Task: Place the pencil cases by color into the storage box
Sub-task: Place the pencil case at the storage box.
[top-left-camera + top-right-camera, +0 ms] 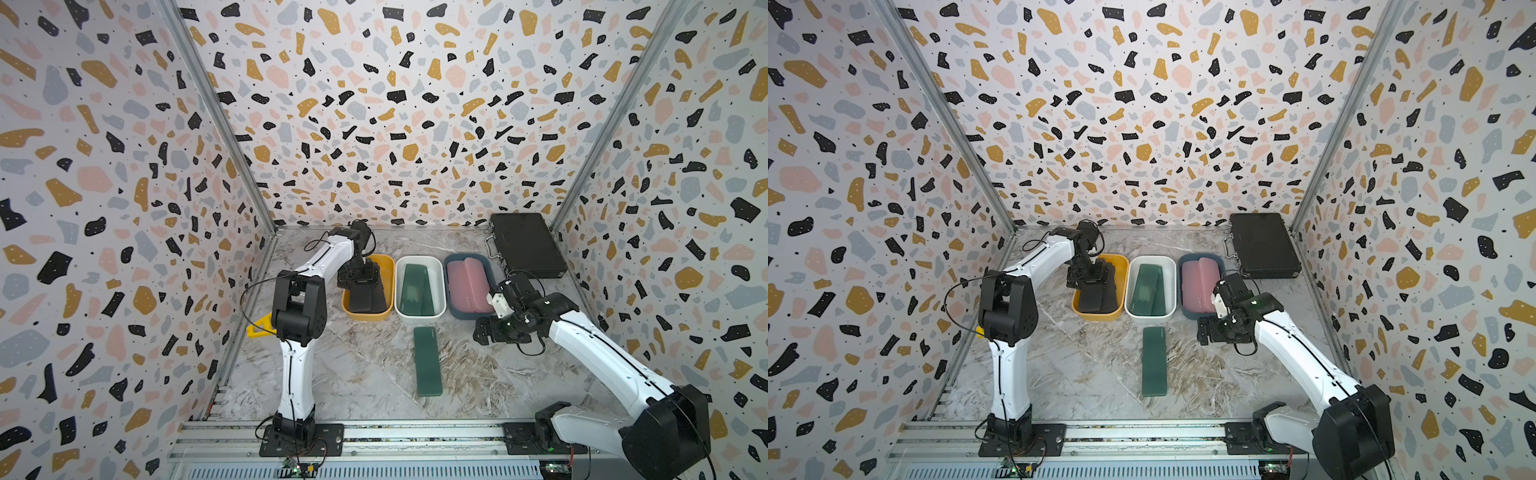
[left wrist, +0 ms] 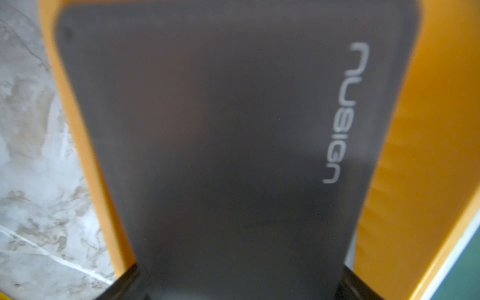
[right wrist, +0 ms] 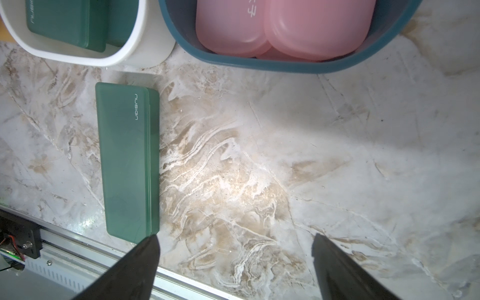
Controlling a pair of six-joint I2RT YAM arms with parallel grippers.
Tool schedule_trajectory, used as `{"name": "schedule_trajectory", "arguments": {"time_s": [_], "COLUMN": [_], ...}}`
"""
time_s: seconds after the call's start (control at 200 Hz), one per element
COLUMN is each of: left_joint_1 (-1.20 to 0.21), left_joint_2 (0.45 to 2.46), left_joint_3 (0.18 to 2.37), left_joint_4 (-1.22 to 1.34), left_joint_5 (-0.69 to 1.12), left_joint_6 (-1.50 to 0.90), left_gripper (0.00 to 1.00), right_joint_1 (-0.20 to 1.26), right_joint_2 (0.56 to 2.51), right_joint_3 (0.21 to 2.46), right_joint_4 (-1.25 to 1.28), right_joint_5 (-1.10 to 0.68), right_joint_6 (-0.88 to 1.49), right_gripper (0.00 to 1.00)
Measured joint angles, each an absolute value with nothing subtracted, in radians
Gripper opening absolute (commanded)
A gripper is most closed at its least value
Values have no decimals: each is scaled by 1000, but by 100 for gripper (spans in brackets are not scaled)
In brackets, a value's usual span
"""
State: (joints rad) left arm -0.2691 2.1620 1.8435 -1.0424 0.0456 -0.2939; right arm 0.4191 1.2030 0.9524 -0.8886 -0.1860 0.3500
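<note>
Near loose green case point(image 1: 428, 361), right tool point(image 3: 235, 237) gapes empty; left tool point(image 1: 360, 287) over black case point(image 2: 207, 130), grip unclear.

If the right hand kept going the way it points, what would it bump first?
The right hand would likely hit bare table beside the green case; depth is unclear.

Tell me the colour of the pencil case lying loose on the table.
The pencil case is dark green, clearest in the right wrist view.
</note>
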Motion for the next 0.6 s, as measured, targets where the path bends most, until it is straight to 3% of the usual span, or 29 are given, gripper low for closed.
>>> {"name": "schedule_trajectory", "arguments": {"time_s": [0.601], "left_joint_1": [-270], "left_joint_2": [2154], "left_joint_3": [1843], "left_joint_4": [-1058], "left_joint_5": [30], "left_joint_6": [-289], "left_gripper": [90], "right_joint_1": [419], "right_joint_2": [1203], "right_joint_3": [952], "right_joint_4": [-891], "right_joint_5": [-186], "right_joint_6": [350], "right_gripper": [97]}}
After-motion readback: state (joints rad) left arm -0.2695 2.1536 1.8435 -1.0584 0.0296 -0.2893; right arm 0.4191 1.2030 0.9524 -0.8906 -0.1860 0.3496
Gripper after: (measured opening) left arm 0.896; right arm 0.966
